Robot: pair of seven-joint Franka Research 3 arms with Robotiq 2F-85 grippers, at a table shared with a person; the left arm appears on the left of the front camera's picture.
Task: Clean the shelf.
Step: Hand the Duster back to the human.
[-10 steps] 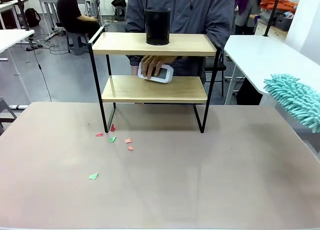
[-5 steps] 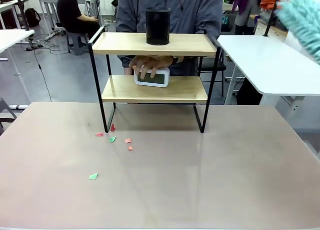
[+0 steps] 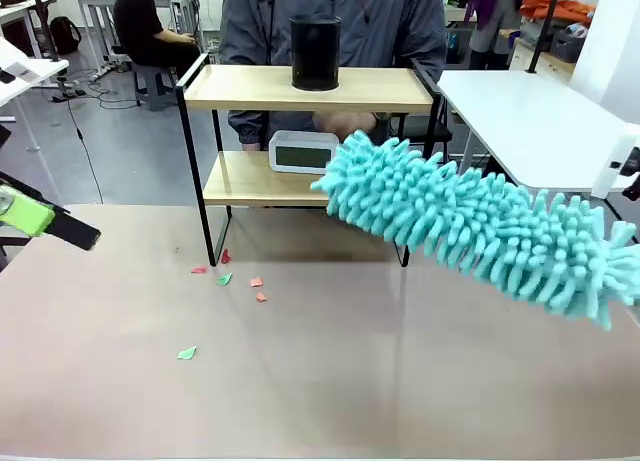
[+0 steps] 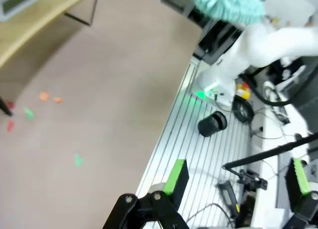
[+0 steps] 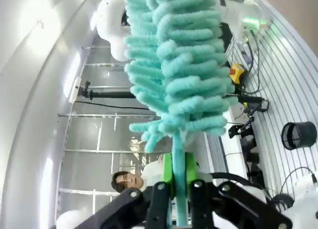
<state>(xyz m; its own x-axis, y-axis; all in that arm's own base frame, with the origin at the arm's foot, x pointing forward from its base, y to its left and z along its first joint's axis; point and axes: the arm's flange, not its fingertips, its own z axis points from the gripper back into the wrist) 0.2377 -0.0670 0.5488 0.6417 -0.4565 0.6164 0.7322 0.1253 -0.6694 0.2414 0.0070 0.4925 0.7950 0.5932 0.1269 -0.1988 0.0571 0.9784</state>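
The shelf (image 3: pixel 240 86) stands at the table's far side, two light boards in a black frame. On its top board sits a black cylinder (image 3: pixel 315 51); a white clock (image 3: pixel 303 153) rests on the lower board. A fluffy teal duster (image 3: pixel 470 226) slants from the right edge across the shelf's lower right part. My right gripper (image 5: pixel 180 189) is shut on the duster's handle, the duster (image 5: pixel 174 65) rising above it. My left gripper (image 3: pixel 40 221) hangs open at the left edge, its fingers (image 4: pixel 174 177) wide apart over the table's near side. The shelf's board (image 4: pixel 35 20) lies far off.
Small red and green paper scraps (image 3: pixel 225 278) lie on the brown table (image 3: pixel 320 401) by the shelf's left front leg, one green scrap (image 3: pixel 187 353) nearer. A person stands behind the shelf, a hand (image 3: pixel 345 126) behind the clock. A white side table (image 3: pixel 530 111) is at right.
The duster swung down from the upper right to in front of the shelf. The person's hand let go of the clock and drew back. My left gripper came in at the left edge.
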